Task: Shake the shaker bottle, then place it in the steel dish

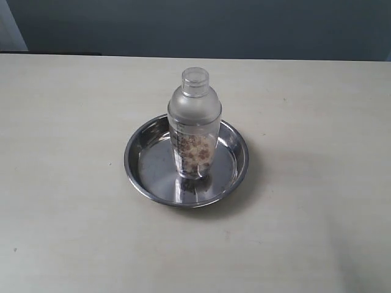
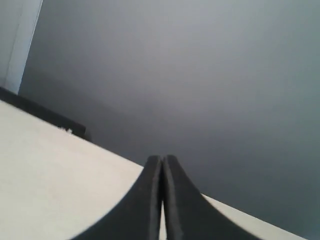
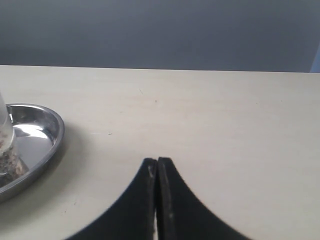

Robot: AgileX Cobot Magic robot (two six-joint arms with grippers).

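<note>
The shaker bottle (image 1: 194,125) stands upright inside the steel dish (image 1: 146,183) near the middle of the table, brown granules in its lower part. No arm shows in the exterior view. In the right wrist view the dish rim (image 3: 54,142) and a sliver of the bottle (image 3: 6,145) sit at the picture's edge, well apart from my right gripper (image 3: 157,162), which is shut on nothing above bare table. My left gripper (image 2: 162,159) is shut too, with nothing between its fingers; only the table edge and a grey wall lie beyond it.
The pale table (image 1: 305,244) spreads on all sides of the dish. A dark grey wall (image 1: 214,27) runs behind its far edge. A black strip (image 2: 45,115) lines the table's edge in the left wrist view.
</note>
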